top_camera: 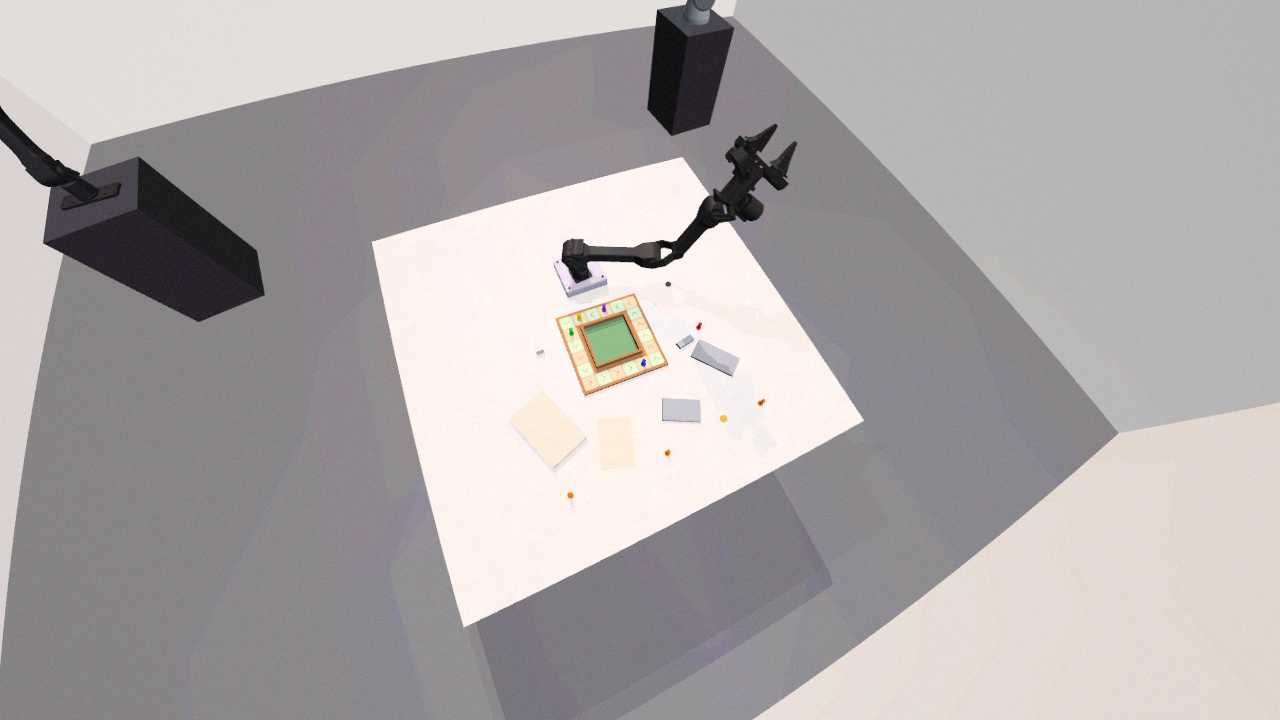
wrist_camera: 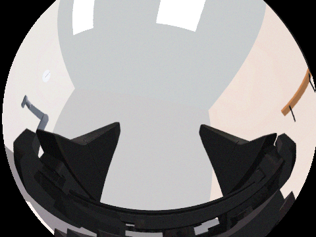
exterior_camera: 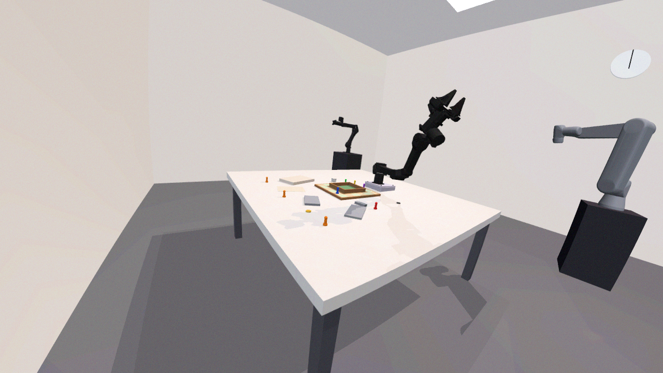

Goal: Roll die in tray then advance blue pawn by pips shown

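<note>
My gripper (top_camera: 785, 135) (exterior_camera: 459, 94) (wrist_camera: 161, 128) is open and empty, raised high over the table's far right side, pointing up and away from the board. A small whitish cube, apparently the die (top_camera: 539, 352) (exterior_camera: 333, 179), lies on the table left of the board in the top view; its pips are too small to read. The blue pawn (top_camera: 643, 362) (exterior_camera: 337, 190) stands on the board (top_camera: 577, 356) near its lower right corner. The tray (top_camera: 619, 364) (exterior_camera: 354, 190), with a green floor, sits in the board's middle; no die shows in it.
Green (top_camera: 571, 332), yellow (top_camera: 579, 317) and purple (top_camera: 604, 308) pawns stand on the board. A red pawn (top_camera: 699, 325) (exterior_camera: 375, 205), grey blocks (top_camera: 715, 357) (top_camera: 681, 410), a yellow disc (top_camera: 723, 418), several orange pawns (top_camera: 667, 453) (exterior_camera: 325, 221) and a beige slab (top_camera: 547, 429) are around it.
</note>
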Action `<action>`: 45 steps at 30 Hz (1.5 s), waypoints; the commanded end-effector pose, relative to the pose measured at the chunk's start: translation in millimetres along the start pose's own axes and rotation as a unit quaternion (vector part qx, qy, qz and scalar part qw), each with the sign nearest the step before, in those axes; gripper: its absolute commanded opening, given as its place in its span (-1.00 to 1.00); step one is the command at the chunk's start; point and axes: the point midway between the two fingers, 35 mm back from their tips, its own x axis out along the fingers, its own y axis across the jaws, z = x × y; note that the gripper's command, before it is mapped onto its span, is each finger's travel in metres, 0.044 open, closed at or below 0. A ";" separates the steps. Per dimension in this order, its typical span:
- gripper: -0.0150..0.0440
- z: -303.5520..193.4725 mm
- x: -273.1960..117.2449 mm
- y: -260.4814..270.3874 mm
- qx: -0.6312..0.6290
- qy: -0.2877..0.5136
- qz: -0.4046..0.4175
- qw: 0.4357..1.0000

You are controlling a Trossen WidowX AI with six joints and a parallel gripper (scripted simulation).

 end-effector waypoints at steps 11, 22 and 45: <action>0.44 68.7 15.6 31.1 0.056 -0.076 0.027 0.995; 0.44 220.2 16.7 90.3 0.170 -0.220 0.103 0.955; 0.44 520.3 -151.3 149.3 0.388 -0.515 0.360 0.674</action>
